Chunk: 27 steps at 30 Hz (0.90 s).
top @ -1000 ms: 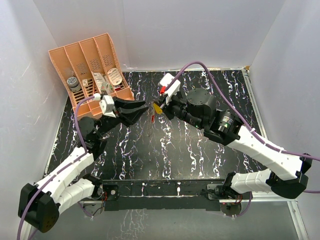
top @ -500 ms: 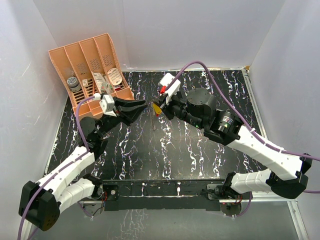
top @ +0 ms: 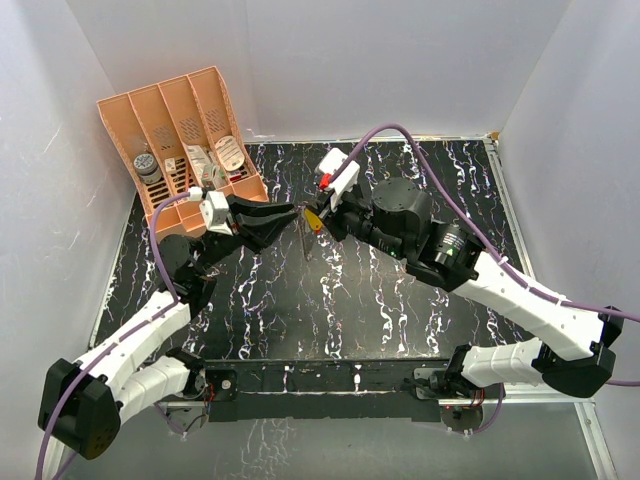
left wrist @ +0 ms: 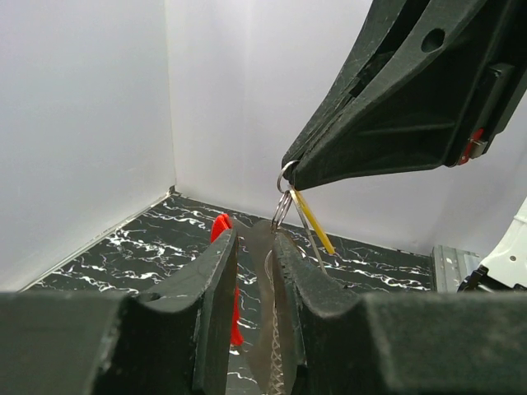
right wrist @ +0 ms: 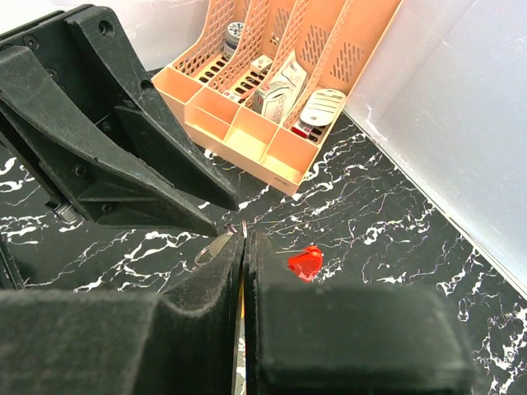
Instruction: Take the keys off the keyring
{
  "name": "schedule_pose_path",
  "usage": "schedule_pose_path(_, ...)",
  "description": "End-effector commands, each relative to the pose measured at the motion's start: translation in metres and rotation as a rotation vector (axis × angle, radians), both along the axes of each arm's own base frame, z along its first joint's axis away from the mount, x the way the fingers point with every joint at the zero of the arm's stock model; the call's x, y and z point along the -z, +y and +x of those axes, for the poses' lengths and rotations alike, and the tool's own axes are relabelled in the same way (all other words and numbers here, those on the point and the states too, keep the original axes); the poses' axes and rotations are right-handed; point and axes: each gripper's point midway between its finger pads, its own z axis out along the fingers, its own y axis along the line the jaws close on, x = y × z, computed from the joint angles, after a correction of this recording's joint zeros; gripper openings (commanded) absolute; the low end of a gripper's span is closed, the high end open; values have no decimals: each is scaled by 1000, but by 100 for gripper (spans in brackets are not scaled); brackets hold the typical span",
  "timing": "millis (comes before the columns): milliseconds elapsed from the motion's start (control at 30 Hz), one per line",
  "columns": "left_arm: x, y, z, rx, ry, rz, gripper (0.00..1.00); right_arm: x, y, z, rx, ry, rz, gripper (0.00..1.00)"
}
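We log left gripper (left wrist: 255, 241) still part open at silvery key blade (left wrist: 268, 329) | right gripper (right wrist: 245, 239) pinches keyring (left wrist: 285, 194) at jaw tips | red key head (right wrist: 305, 261) hangs outside both jaws; yellow key (left wrist: 316, 231) likewise

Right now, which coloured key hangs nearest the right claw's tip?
The yellow key, dangling from the ring pinched in the right gripper. The red key sits farther off, beside the left gripper still part open at a silvery blade.
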Motion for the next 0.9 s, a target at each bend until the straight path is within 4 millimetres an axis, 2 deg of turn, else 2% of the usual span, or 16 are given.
schedule_pose_path(0,-23,0,-10,40,-76,-37,22,-32,-2,-5,-8,-54,97,0)
schedule_pose_path(867,-29,-6,-8,85,-63,-79,22,-26,1,-6,-22,-45,83,0)
